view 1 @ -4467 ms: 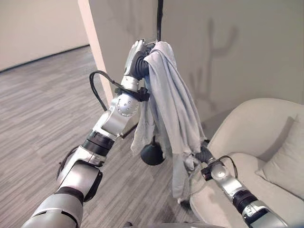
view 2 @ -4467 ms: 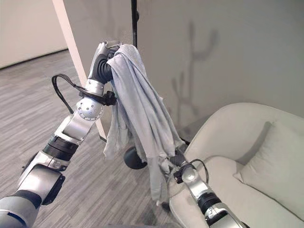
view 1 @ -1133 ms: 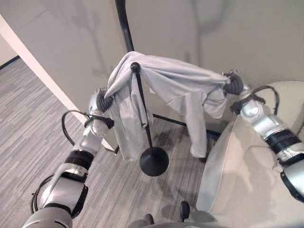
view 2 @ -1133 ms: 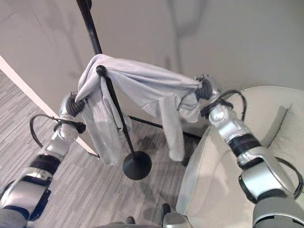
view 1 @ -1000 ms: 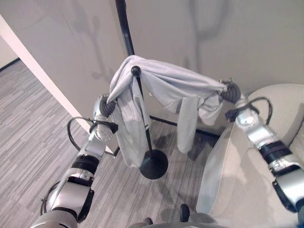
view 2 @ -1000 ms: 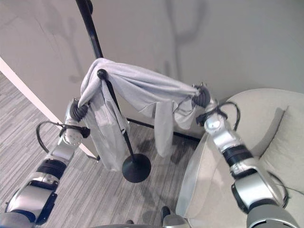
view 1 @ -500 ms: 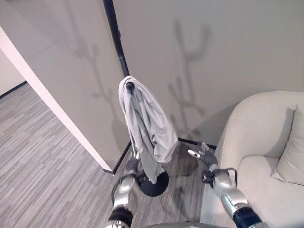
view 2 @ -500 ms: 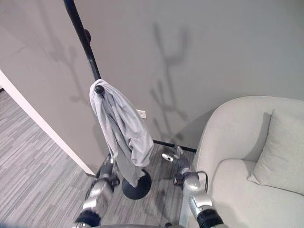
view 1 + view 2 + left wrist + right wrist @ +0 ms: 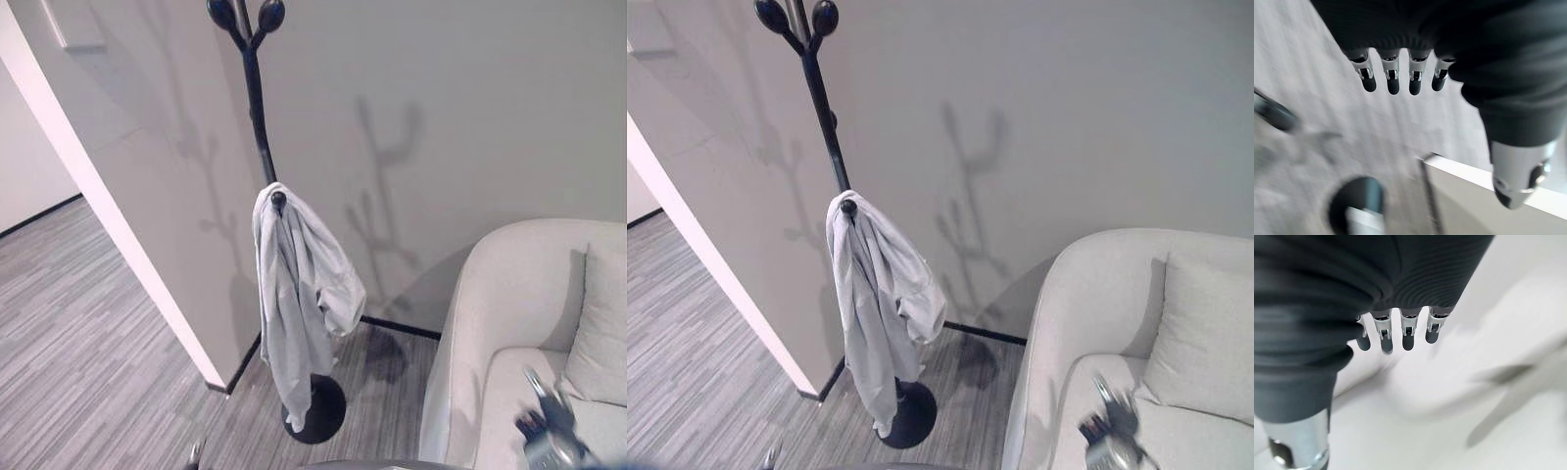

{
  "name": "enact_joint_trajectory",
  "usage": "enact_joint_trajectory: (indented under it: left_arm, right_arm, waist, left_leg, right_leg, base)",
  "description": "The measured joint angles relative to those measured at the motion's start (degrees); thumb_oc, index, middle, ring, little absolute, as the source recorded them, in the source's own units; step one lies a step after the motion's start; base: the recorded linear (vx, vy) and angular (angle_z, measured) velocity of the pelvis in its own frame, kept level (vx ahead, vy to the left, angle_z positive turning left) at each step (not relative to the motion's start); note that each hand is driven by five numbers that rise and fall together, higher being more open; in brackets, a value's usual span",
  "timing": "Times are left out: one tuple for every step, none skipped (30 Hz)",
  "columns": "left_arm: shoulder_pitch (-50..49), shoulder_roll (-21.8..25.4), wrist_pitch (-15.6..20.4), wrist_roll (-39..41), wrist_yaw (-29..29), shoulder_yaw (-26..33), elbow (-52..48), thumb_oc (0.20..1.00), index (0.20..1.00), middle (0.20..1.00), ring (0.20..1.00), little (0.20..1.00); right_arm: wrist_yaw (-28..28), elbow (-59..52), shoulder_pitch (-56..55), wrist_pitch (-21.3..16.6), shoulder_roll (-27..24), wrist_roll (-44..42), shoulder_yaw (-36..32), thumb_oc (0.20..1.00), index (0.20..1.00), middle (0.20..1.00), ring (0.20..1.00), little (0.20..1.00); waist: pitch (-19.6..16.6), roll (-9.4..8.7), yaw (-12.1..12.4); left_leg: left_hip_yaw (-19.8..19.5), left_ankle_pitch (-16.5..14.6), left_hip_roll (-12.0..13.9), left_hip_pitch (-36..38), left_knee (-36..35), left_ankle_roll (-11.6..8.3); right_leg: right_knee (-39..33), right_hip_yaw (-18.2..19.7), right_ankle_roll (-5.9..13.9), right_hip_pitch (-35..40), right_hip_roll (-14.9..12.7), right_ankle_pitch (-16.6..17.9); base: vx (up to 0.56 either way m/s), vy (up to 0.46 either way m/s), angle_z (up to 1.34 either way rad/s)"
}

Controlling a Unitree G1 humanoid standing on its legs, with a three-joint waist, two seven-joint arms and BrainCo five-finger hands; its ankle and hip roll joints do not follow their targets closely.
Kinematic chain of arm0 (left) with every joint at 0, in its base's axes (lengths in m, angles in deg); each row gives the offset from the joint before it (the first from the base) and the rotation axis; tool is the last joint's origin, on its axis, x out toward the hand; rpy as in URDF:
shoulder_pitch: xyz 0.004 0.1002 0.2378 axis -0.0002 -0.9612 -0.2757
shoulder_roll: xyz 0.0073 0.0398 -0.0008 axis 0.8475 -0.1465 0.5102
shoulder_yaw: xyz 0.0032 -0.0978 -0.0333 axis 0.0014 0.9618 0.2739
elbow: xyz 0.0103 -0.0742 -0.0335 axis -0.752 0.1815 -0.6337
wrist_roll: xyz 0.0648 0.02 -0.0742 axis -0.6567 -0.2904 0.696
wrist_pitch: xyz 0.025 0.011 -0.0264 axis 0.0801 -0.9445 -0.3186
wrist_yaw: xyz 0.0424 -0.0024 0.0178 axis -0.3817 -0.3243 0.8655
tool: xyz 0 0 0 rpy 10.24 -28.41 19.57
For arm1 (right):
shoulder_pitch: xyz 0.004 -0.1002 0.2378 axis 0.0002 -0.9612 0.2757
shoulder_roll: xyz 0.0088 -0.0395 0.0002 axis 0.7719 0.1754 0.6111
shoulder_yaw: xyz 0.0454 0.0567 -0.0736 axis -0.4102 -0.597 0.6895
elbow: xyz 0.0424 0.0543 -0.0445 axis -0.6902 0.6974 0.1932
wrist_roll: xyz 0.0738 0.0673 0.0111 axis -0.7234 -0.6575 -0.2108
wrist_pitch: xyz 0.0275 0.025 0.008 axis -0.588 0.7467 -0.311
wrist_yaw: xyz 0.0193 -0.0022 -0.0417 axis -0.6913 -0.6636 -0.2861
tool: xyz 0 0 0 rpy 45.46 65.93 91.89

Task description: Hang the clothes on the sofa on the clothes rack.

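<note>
The grey garment [image 9: 299, 294] hangs bunched from a knobbed peg [image 9: 278, 200] partway up the black clothes rack [image 9: 257, 93], centre-left of the frame, its lowest fold dangling just above the round base [image 9: 323, 406]. The rack stands against the wall beside a pale partition edge [image 9: 108, 206]; the cream sofa [image 9: 1087, 294] with a cushion [image 9: 1205, 333] fills the lower right. The right hand [image 9: 1114, 416] sits low at the bottom right over the sofa seat, fingers relaxed and empty; its wrist view shows straight fingers [image 9: 1383, 338] above the pale upholstery. The left hand [image 9: 1400, 78] hangs fingers straight, holding nothing, over the grey floor. Risk, as a judgement: the cloth is caught on one peg by a single bunch, so it could slide off if the rack is knocked or the weight settles unevenly. Against some moments ago, both hands have let go of the garment and dropped away, the cloth has collapsed from a spread drape into a narrow hang, and the camera has tilted up to show the rack's top prongs.
</note>
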Motion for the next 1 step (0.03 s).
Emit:
enact_joint_trajectory:
  left_arm:
    - [-0.01, 0.05, -0.36, -0.05, -0.20, -1.77, 2.65, 1.000, 1.000, 1.000, 1.000, 1.000]
  right_arm:
    - [-0.98, 8.23, -0.45, -0.30, -0.75, -1.83, -0.31, 1.000, 1.000, 1.000, 1.000, 1.000]
  waist:
    - [-0.06, -0.26, -0.17]
  left_leg:
    - [0.00, 0.08, -0.01, -0.02, 0.00, -0.10]
  right_leg:
    - [-0.09, 0.04, -0.01, -0.19, -0.04, 0.02]
  base:
    - [0.00, 0.000, 0.00]
